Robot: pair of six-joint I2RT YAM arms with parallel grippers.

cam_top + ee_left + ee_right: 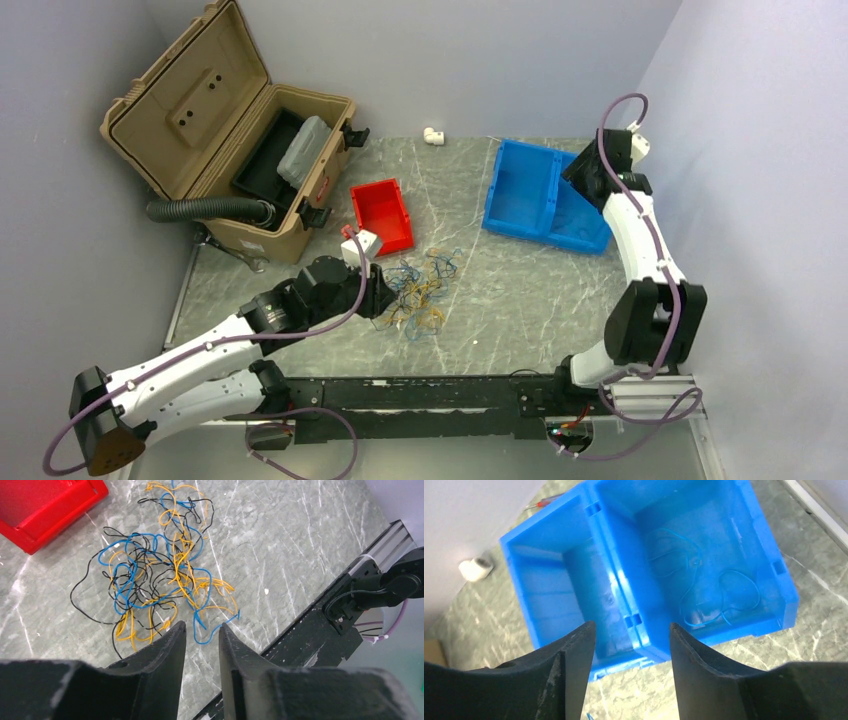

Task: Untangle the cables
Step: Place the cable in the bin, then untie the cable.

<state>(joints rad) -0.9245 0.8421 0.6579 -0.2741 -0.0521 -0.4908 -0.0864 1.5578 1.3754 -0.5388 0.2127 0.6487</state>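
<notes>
Two tools: my left tool [202, 626] and my right tool [631, 625], neither holding anything.
Left tool: fingers a narrow gap apart with nothing between them. It is well above the tabletop [520, 300], at the near edge of the tangle.
Right tool: fingers spread wider and empty, held above the blue bin [549, 550] at the far right of the tabletop.
Cables [160, 580]: one loose tangle of thin orange-yellow, blue and black loops. It lies flat on the tabletop near the middle, just ahead of my left tool. I cannot tell whether the closest blue and orange strands touch the fingertips.
Loose blue cable [719, 600]: curled on the floor of the blue bin, in the compartment on the right in my right wrist view, well apart from the tangle.
Red bin [45, 515]: just beyond the tangle on its far left side, not touching it.
Tan case [200, 110]: far left corner, lid up, with a black hose [205, 208] running from its front.
White piece [475, 568]: small, on the tabletop by the back wall, near the blue bin.
</notes>
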